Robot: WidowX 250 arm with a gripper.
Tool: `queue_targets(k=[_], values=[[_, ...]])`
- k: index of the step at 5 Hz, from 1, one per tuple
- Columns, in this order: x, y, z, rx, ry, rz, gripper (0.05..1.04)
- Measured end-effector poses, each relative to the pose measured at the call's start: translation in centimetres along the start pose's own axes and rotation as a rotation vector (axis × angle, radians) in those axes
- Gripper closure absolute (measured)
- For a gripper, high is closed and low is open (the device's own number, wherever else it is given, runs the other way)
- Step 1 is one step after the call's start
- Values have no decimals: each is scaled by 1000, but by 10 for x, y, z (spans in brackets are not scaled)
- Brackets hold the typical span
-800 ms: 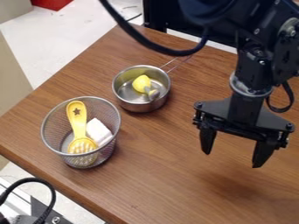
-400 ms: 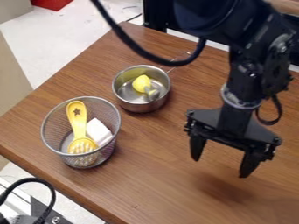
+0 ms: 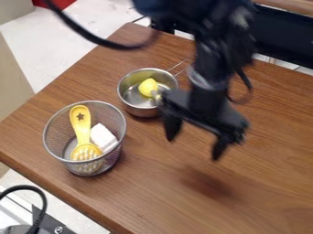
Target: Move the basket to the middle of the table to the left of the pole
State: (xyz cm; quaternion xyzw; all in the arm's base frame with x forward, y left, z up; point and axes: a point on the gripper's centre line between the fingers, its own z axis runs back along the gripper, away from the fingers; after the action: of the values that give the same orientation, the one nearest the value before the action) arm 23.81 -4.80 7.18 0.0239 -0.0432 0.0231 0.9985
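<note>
The basket (image 3: 116, 147) stands inside the tabletop's (image 3: 147, 201) near-left edge; right of it, bare wood spreads beneath the raised end effector (image 3: 194, 147), its fingers spread wide.

The gripper (image 3: 194, 147) hangs open above the table (image 3: 183, 196), its 2 fingers apart, just beside the pot (image 3: 143, 109) with 1 yellow thing (image 3: 148, 87) inside; nearby stands the basket (image 3: 55, 137), holding 1 yellow spoon (image 3: 81, 123) and 1 white block (image 3: 103, 136).

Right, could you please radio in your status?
Gripper open, empty, above the table. Basket upright, yellow utensil inside. Metal pot close by, possibly in the way.
</note>
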Motion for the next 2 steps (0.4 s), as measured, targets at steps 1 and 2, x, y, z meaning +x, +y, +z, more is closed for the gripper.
queue_targets(k=[1, 2], values=[[-3, 30, 17, 4, -11, -25, 83], [-14, 73, 23, 11, 45, -15, 83]])
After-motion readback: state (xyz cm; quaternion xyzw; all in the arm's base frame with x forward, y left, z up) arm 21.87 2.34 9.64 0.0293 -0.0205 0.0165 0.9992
